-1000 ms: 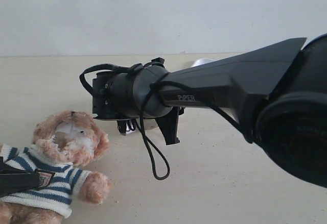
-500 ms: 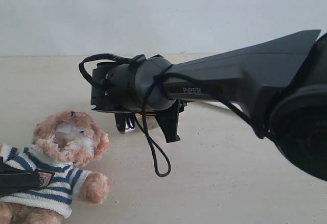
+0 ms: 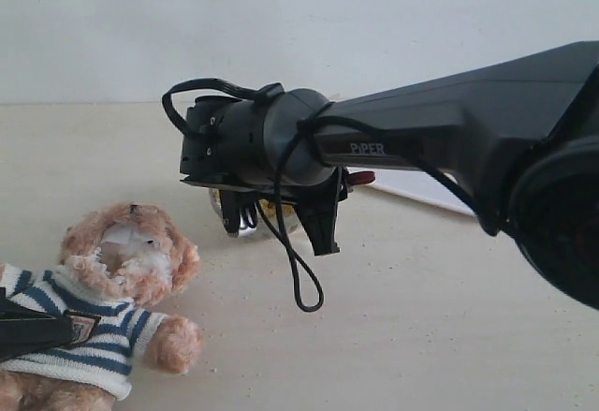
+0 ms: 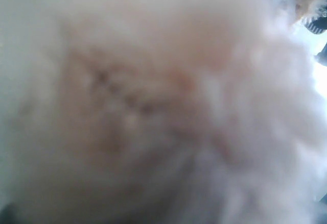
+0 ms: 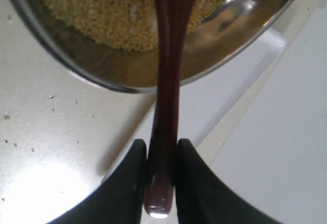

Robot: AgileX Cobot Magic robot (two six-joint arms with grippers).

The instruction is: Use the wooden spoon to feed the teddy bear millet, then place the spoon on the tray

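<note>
Right gripper [image 5: 162, 148] is pinching the wooden spoon [image 5: 166, 81] near the tail end of its handle, a black finger [image 5: 134, 173] pressed on each side. From there the handle runs out over the rim of the silver metal bowl [image 5: 102, 71] and above the millet [image 5: 112, 15]. The spoon's scoop end is cut off in the right wrist view, so I can't say if it's in the grain.

In the exterior view the big black right arm [image 3: 449, 139] blocks most of the bowl. The white tray [image 3: 426, 193] sits just beside the bowl, on the far side from the bear, and nothing on it shows from here.

The teddy bear [image 3: 126, 261] is down in the near left corner on the pale table [image 3: 421, 336], striped sweater showing. The left gripper [image 3: 42, 329] is a dark wedge against its chest – its wrist camera is just blurry fur, but those jaws are partly open.
</note>
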